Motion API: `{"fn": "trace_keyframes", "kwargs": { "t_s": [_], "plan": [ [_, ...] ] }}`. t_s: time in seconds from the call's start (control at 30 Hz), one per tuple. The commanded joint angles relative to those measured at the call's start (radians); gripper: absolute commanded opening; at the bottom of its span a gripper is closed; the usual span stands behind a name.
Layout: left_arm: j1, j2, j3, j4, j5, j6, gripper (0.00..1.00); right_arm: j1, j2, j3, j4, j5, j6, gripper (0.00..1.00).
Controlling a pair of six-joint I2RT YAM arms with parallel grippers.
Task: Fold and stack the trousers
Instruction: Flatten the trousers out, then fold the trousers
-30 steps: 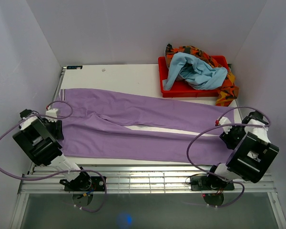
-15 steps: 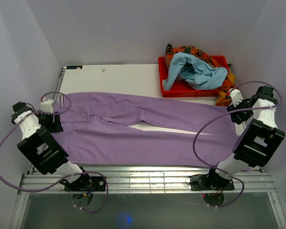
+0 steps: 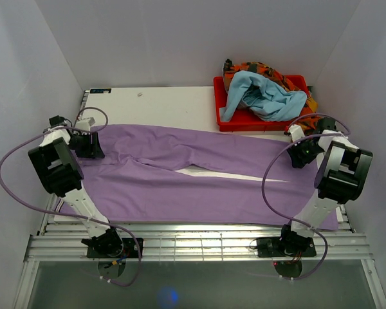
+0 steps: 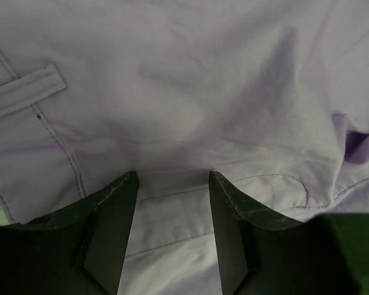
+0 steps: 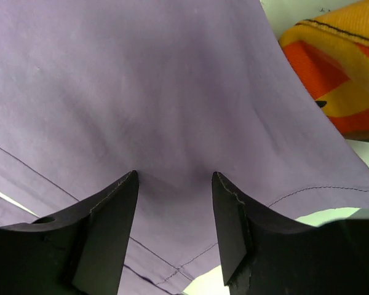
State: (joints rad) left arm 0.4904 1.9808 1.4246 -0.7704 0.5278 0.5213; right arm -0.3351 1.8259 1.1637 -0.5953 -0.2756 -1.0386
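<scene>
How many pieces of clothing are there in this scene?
3: the purple trousers spread across the table, and a light blue garment and an orange patterned cloth in the red bin; more may lie hidden beneath.

1. A white table (image 3: 167, 103) is sitting in even light.
2. Plain pale walls (image 3: 193, 38) are enclosing the table's back and sides.
3. Metal rails (image 3: 193, 239) are running along the table's near edge.

A robotics lab cell is indicated: a white counter (image 3: 161, 106) is boxed in by plain panels (image 3: 180, 38), two cabled arms (image 3: 55, 168) are bolted to an aluminium rail (image 3: 199, 241), and a red bin (image 3: 226, 119) of garments (image 3: 264, 96) is set beyond the right jaws.
</scene>
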Motion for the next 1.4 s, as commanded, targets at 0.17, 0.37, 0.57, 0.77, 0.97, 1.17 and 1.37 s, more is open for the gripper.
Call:
{"fn": "trace_keyframes", "kwargs": {
  "t_s": [0.17,0.37,0.57,0.77,0.97,1.17,1.37],
  "plan": [
    [0.095,0.012,-0.075,0.037,-0.195,0.063,0.58,-0.067,-0.034,-0.16,0.068,0.165,-0.149,0.56],
    [0.149,-0.048,-0.059,-0.049,-0.155,0.25,0.6,-0.099,-0.131,-0.173,-0.018,0.147,-0.267,0.57],
    [0.142,-0.132,0.036,-0.13,0.049,0.373,0.71,-0.099,-0.172,0.06,-0.257,-0.049,-0.271,0.65],
    [0.119,-0.08,0.18,-0.066,0.153,0.321,0.76,-0.097,-0.093,0.263,-0.189,-0.163,-0.229,0.73],
    [0.119,0.006,0.283,-0.015,0.239,0.238,0.79,-0.099,0.042,0.404,-0.282,-0.234,-0.343,0.64],
    [0.117,0.042,0.336,0.023,0.268,0.154,0.79,-0.082,0.14,0.465,-0.42,-0.225,-0.489,0.61],
    [0.117,0.027,0.31,0.025,0.279,0.155,0.79,-0.07,0.22,0.505,-0.393,-0.176,-0.505,0.68]
  ]
}}
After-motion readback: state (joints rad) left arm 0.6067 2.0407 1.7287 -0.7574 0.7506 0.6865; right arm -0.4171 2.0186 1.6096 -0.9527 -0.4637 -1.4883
